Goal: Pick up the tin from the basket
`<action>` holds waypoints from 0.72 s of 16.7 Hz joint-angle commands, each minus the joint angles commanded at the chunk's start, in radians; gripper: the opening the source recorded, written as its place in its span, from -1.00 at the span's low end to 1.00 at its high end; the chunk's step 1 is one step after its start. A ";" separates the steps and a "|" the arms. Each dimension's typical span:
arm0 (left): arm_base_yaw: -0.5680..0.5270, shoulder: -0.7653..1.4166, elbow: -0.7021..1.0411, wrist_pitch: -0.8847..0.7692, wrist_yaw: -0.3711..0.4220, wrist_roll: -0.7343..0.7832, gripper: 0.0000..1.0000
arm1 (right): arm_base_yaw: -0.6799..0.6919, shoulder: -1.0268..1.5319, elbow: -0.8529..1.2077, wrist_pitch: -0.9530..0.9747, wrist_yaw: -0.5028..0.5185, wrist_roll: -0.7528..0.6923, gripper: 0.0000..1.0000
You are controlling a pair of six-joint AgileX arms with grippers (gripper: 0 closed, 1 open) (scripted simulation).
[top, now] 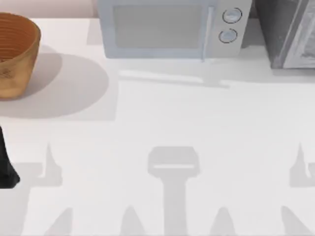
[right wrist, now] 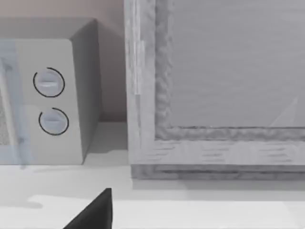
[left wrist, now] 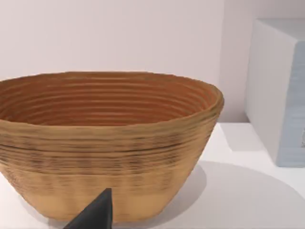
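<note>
The brown-orange ridged basket (top: 15, 54) stands at the table's far left, near the back. In the left wrist view the basket (left wrist: 105, 143) looms close and upright, its ridged inner wall showing but not its bottom. The tin is hidden. A dark tip of my left gripper (left wrist: 95, 214) sits low in front of the basket's outer wall, short of it. My left arm (top: 6, 164) shows as a dark shape at the left edge, nearer the front than the basket. A dark tip of my right gripper (right wrist: 95, 212) hangs over the table, facing the back right.
A pale grey microwave (top: 170, 29) stands along the back at the middle, with two round knobs (right wrist: 50, 102). A grey cabinet (top: 288, 32) fills the back right corner. The white table (top: 197, 128) stretches bare between them and the front edge.
</note>
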State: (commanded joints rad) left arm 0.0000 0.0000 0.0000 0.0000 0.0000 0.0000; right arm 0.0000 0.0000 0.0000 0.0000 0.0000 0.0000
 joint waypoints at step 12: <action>0.026 0.526 0.547 -0.288 0.020 0.006 1.00 | 0.000 0.000 0.000 0.000 0.000 0.000 1.00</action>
State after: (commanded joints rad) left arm 0.0262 0.5263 0.5475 -0.2876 0.0204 0.0055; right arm 0.0000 0.0000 0.0000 0.0000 0.0000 0.0000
